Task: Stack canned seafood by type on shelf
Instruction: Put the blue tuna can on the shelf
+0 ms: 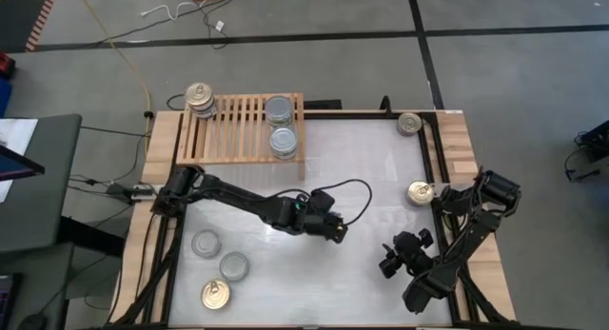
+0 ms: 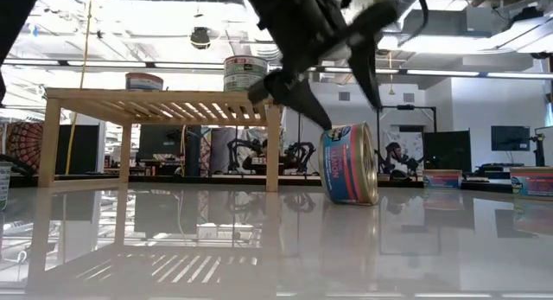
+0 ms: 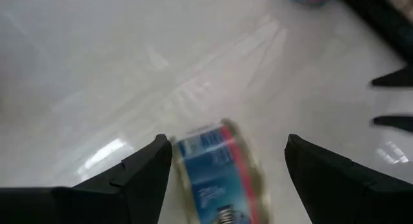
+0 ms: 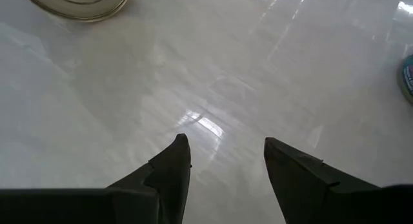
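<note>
Wooden shelf [image 1: 238,130] partly stocked; pickup of a loose can in hand.
Left hand [image 3: 222,175], released, straddles a can on edge [image 2: 350,163] on the desk [image 1: 362,168], right of the shelf; next, close squarely. Right hand [image 4: 226,169], released, waits farther right.

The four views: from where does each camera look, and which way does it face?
High view: above, facing straight down on table, shelf, left arm, right arm.
Low view: tabletop height, facing level across; jaws from above straddle a tipped can.
Left wrist view: on left arm, facing down; own open jaws flank that can.
Right wrist view: on right arm, facing down at table; own open jaws.
Shared: low and left wrist views show the tipped can.
</note>
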You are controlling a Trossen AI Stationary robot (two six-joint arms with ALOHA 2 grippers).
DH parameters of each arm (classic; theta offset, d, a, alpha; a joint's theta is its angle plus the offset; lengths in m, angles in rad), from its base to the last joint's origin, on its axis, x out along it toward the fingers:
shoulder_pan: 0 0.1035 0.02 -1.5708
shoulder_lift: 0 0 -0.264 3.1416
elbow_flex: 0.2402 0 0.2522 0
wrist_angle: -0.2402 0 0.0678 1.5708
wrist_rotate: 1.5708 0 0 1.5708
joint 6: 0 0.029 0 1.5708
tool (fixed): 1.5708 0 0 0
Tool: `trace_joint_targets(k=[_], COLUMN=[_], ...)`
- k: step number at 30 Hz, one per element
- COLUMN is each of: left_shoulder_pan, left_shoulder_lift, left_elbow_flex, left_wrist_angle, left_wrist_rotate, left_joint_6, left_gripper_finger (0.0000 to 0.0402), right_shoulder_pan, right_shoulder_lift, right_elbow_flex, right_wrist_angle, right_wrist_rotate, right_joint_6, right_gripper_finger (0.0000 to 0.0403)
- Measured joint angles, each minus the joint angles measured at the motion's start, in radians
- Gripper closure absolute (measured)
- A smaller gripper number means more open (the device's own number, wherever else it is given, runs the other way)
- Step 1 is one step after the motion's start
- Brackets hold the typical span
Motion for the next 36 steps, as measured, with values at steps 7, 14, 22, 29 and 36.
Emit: trace_joint_targets(k=[7,14,22,29,36], left_shoulder_pan=[0.006,0.006,0.008,0.03,0.082], left_shoulder_lift=[0.067,0.066,0.075,0.026,-0.203], left_elbow_flex=[0.001,0.001,0.0,-0.003,-0.003], left_wrist_angle=[0.01,-0.007,-0.024,0.05,0.152], left_wrist_rotate=[0.056,0.078,0.129,0.279,0.361], left_joint_6=[-0.033,-0.053,-0.036,0.151,0.335], left_gripper_finger=[0.0111,0.0111,0.02,0.0231,0.0231], right_shoulder_pan=[-0.001,-0.001,-0.001,-0.001,-0.001], right_shoulder_lift=[0.0,0.0,0.0,0.0,0.005], right_elbow_flex=[0.0,0.0,0.0,0.0,0.0], right_wrist_angle=[0.001,-0.001,0.0,0.001,0.004], right_wrist_rotate=[0.002,0.002,0.007,0.01,0.01], right_joint_6=[0.0,-0.001,-0.003,-0.008,-0.008], right_gripper_finger=[0.0182,0.0182,0.0182,0.0182,0.0182])
